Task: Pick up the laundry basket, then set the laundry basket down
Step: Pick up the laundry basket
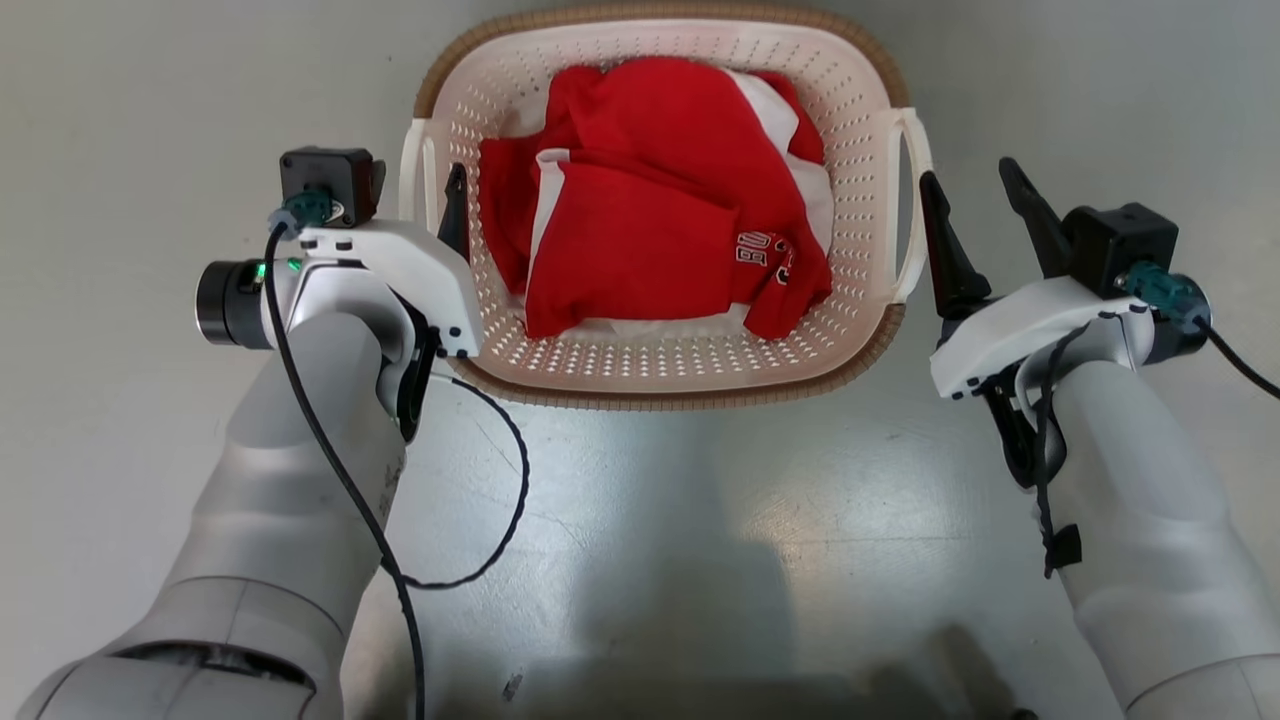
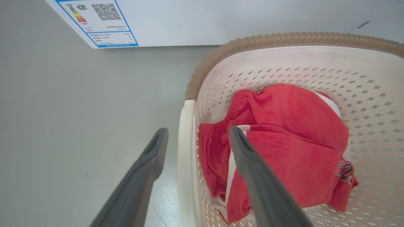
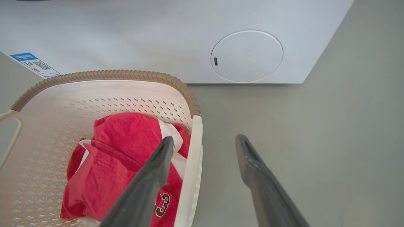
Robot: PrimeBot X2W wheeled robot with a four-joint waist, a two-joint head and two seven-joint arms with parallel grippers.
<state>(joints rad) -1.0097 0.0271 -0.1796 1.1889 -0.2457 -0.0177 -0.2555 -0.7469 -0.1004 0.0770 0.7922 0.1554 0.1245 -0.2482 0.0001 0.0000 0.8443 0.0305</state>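
The laundry basket [image 1: 660,395] stands on the floor in front of me, cream and perforated with a brown rim, and holds red and white clothes [image 1: 660,200]. My left gripper [image 2: 199,132] is open astride the basket's left handle [image 2: 184,151], one finger outside and one inside over the clothes. My right gripper [image 3: 205,142] is open at the right handle [image 3: 194,157], which lies between its fingers in the right wrist view. In the head view both right fingers [image 1: 940,240] stand just outside that handle [image 1: 908,200]. Neither gripper has closed on anything.
A white washing machine [image 3: 189,31] stands just beyond the basket, with a round cover [image 3: 246,56] low on its front and an energy label [image 2: 101,22]. Grey floor [image 1: 700,540] lies on both sides of the basket and between it and me.
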